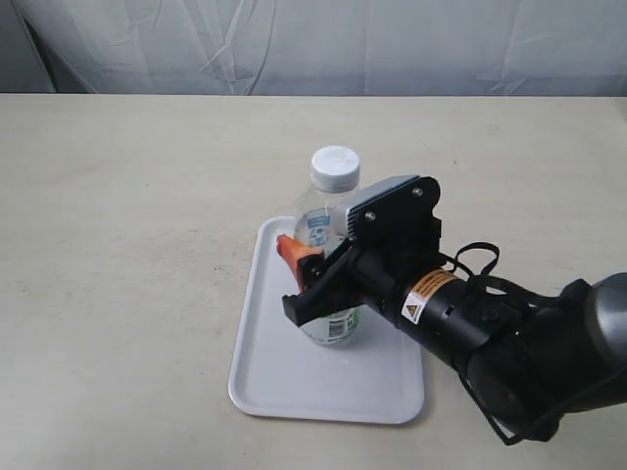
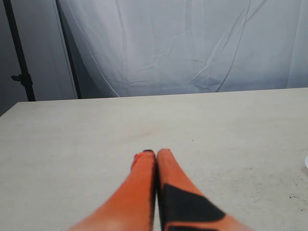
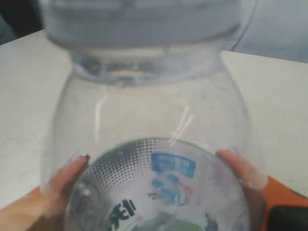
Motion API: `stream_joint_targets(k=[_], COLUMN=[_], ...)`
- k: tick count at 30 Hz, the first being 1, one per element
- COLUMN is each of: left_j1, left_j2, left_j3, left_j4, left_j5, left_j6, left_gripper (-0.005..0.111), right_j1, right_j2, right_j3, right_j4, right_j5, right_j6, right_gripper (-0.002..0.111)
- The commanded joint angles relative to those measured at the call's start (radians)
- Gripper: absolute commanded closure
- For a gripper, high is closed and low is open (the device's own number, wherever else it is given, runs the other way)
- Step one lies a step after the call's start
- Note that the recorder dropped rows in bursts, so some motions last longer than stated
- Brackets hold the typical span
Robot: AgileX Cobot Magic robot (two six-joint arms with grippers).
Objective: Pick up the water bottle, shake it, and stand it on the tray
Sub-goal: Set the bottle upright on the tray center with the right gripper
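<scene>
Bottle (image 1: 323, 211) upright on tray (image 1: 294, 382), right gripper (image 1: 312, 279) clamped round its body; left gripper (image 2: 155, 156) pressed closed above table (image 2: 72, 134).

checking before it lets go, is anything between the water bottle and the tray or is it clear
Nothing visible is in the way. The water bottle is upright over the tray, seemingly resting on it, with the right gripper closed around its body.
</scene>
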Motion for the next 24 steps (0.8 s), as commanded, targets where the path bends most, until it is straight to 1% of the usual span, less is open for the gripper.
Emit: stream_joint_targets(k=[1, 2, 7, 9, 10, 14, 15, 16, 18, 23, 24], left_j1=[-0.007, -0.007, -0.007, -0.007, -0.007, -0.007, -0.007, -0.007, -0.007, -0.007, -0.007], left_j2=[-0.004, -0.004, -0.004, -0.004, -0.004, -0.004, -0.004, -0.004, -0.004, -0.004, -0.004], left_j3=[0.004, 0.004, 0.004, 0.004, 0.004, 0.004, 0.004, 0.004, 0.004, 0.004, 0.004], left_j4=[0.0, 0.0, 0.0, 0.0, 0.0, 0.0, 0.0, 0.0, 0.0, 0.0, 0.0], left_j5=[-0.007, -0.007, -0.007, -0.007, -0.007, -0.007, -0.007, -0.007, -0.007, -0.007, -0.007], left_j6=[-0.003, -0.003, -0.003, -0.003, -0.003, -0.003, -0.003, -0.003, -0.003, -0.003, -0.003], left_gripper=[0.105, 0.105, 0.105, 0.105, 0.105, 0.105, 0.105, 0.105, 0.105, 0.105, 0.105], right_j1=[-0.001, -0.001, -0.001, -0.001, -0.001, -0.001, -0.001, -0.001, -0.001, -0.001, -0.001], right_j2=[-0.002, -0.002, -0.002, -0.002, -0.002, -0.009, -0.015, -0.036, -0.043, -0.045, -0.045], right_j3=[-0.004, -0.004, -0.004, -0.004, -0.004, -0.004, -0.006, -0.016, -0.024, -0.024, -0.024], right_j4=[-0.089, -0.092, -0.063, -0.031, -0.015, 0.025, 0.025, 0.017, 0.017, 0.016, 0.016], right_j5=[-0.025, -0.019, 0.009, 0.007, 0.004, -0.053, -0.044, 0.02, 0.057, 0.059, 0.063], right_j6=[-0.036, -0.036, -0.036, -0.036, -0.036, -0.037, -0.03, -0.026, -0.026, -0.04, -0.04], right_gripper=[0.101, 0.094, 0.054, 0.044, 0.043, 0.042, 0.042, 0.042, 0.042, 0.042, 0.04])
